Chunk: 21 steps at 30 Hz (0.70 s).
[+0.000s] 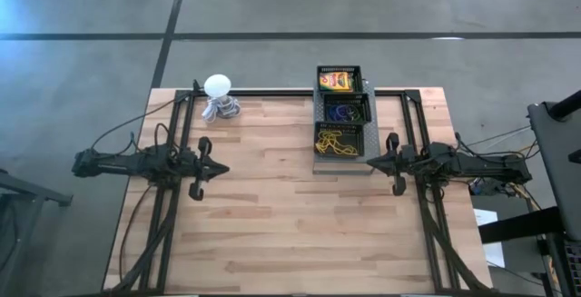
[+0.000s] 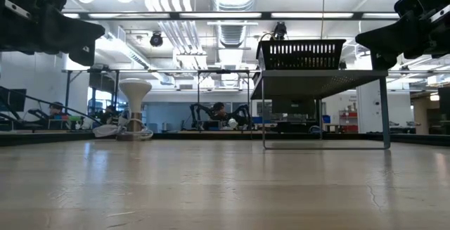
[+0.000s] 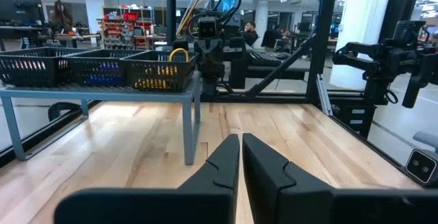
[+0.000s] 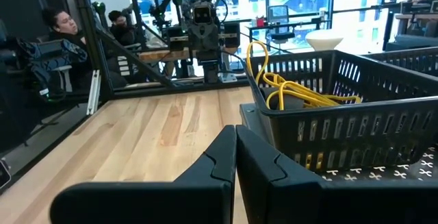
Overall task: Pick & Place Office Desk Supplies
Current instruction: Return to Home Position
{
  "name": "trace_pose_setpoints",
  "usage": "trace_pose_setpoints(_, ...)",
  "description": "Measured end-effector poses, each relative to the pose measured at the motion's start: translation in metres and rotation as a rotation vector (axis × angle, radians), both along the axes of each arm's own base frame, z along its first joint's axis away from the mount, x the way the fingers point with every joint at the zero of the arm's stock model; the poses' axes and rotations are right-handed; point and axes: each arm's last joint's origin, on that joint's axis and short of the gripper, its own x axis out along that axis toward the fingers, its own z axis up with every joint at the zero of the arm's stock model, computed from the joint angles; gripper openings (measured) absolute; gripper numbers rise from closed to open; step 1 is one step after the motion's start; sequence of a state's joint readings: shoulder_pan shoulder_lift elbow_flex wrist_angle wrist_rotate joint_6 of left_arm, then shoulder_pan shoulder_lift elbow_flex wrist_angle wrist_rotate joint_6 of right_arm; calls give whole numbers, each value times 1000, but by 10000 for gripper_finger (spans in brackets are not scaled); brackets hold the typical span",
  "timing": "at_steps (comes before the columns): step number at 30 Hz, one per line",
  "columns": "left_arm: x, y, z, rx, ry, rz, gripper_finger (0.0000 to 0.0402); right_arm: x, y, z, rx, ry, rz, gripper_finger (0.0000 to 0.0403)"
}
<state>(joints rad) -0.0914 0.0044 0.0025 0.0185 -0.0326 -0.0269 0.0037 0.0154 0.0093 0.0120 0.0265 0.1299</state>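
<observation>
Three black mesh baskets stand in a row on a grey raised stand (image 1: 320, 163) at the table's middle right. The far basket (image 1: 338, 81) holds a yellow-and-green box. Blue and purple rings (image 1: 341, 112) lie in the middle basket. Yellow cords (image 1: 334, 142) (image 4: 301, 90) fill the near one. My left gripper (image 1: 223, 167) (image 3: 241, 144) hovers shut and level at the table's left, pointing toward the stand. My right gripper (image 1: 369, 162) (image 4: 235, 133) hovers shut and level just right of the stand's near corner, holding nothing.
A white ball-topped object (image 1: 218, 96) with a grey coiled base stands at the table's far left. Black frame rails (image 1: 172, 224) run along both table sides. Bare wooden tabletop (image 1: 290, 224) lies between the arms and toward the near edge. People sit in the room beyond.
</observation>
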Motion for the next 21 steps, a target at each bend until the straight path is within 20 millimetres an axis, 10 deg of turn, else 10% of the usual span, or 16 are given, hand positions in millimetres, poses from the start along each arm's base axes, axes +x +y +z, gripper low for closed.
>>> trace_pose_setpoints(21,0,0,0,0,0,0,27,0,0,0,-42,-4,-1,8)
